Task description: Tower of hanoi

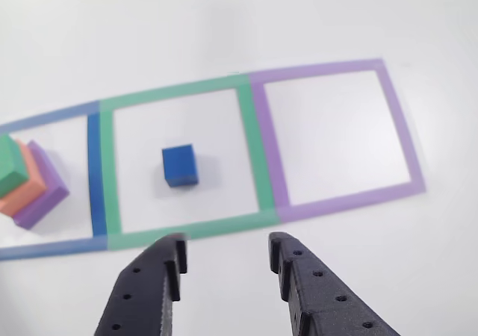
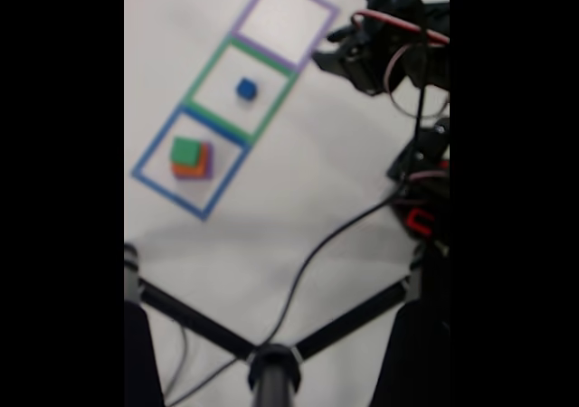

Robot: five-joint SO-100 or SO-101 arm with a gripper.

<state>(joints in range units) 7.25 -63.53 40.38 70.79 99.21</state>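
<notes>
The small blue cube (image 1: 180, 164) stands alone inside the green tape square (image 1: 250, 145), also seen in the fixed view as the blue cube (image 2: 246, 89). The green block (image 1: 11, 162) tops the salmon-orange block (image 1: 26, 184) and the purple block (image 1: 45, 189), stacked in the blue tape square at the left edge. The fixed view shows the same stack (image 2: 191, 158). My gripper (image 1: 228, 240) is open and empty, hanging above the table just in front of the green square, apart from the cube. The arm (image 2: 389, 45) is at the upper right of the fixed view.
An unoccupied purple tape square (image 1: 396, 127) lies to the right of the green one. In the fixed view a black cable (image 2: 317, 253) runs across the white table, and black stand legs (image 2: 199, 321) spread along the bottom.
</notes>
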